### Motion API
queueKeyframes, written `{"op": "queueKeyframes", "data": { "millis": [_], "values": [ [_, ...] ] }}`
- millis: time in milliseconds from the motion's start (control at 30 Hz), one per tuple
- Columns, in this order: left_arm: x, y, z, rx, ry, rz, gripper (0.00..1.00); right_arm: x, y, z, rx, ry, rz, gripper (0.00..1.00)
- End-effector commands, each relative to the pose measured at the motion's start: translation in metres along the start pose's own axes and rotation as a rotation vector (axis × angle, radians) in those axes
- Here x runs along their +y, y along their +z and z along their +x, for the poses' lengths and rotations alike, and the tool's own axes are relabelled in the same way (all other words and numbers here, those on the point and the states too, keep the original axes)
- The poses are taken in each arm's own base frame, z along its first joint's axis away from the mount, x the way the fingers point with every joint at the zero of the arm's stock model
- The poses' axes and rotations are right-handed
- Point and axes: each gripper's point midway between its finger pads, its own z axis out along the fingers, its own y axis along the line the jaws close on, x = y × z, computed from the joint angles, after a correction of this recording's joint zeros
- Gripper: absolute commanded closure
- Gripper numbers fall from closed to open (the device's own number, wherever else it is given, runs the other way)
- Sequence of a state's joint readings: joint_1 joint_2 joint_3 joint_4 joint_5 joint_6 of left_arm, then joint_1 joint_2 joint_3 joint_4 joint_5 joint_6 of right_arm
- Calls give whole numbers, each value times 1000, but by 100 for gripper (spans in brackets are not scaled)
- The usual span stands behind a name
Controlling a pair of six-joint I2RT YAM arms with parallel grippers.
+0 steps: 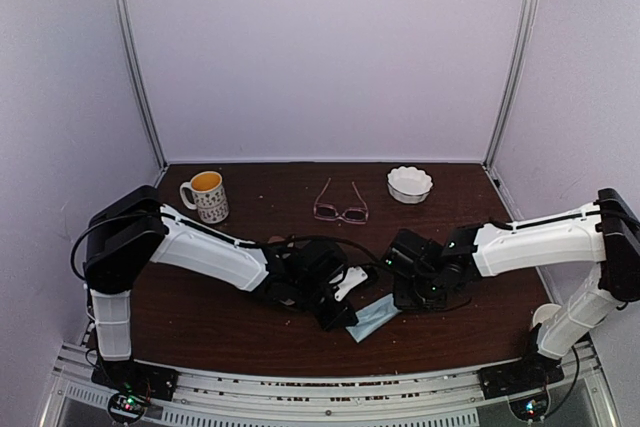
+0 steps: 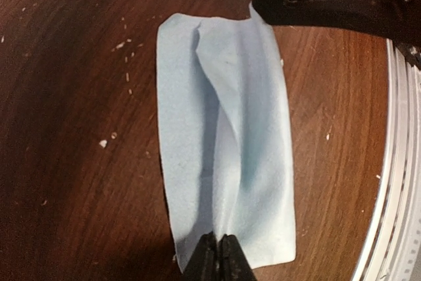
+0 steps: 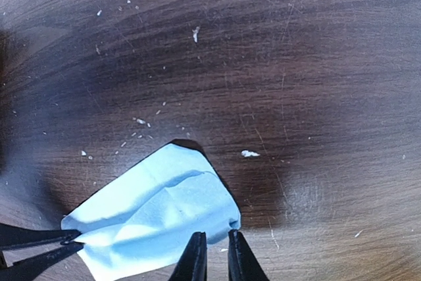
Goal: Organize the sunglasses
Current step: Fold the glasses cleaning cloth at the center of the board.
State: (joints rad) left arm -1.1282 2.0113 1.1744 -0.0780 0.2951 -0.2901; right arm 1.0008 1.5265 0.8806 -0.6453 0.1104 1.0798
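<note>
Blue cloth: we are pinching one end in the left gripper, fingers closed. The right gripper, fingers barely parted, is meeting another corner; hold unclear.

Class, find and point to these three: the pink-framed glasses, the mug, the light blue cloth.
pink-framed glasses (image 1: 354, 215): top view, on one lens.
mug (image 1: 212, 205): top view, patterned side wall.
light blue cloth (image 2: 223, 129): left wrist view, middle fold.

Pale blue cloth, pink-framed glasses, white bowl, dark wood-grain table.
</note>
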Motion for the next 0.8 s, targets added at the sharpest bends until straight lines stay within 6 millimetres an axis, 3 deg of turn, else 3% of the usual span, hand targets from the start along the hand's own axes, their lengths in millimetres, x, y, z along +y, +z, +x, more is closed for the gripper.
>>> {"op": "queueKeyframes", "data": {
  "millis": [0, 167, 267, 433, 600, 767],
  "values": [
    [-3, -15, -22, -62, 6, -6, 85, -5, -5, -6, -37, 9, -4, 86],
    [-10, -36, -43, -108, 36, -23, 74, -10, -12, -5, -47, 20, -17, 85],
    [-11, -46, -47, -109, 88, -80, 70, -14, -16, -3, -57, 41, -38, 80],
    [-24, -49, -36, -73, 252, -145, 69, -19, -18, 3, -72, 87, -107, 60],
    [-50, -46, -22, -56, 420, -141, 69, -11, -16, 6, -80, 150, -220, 56],
    [-70, -30, -9, -30, 538, -128, 70, -2, -14, 8, -82, 205, -302, 55]
  ]
}}
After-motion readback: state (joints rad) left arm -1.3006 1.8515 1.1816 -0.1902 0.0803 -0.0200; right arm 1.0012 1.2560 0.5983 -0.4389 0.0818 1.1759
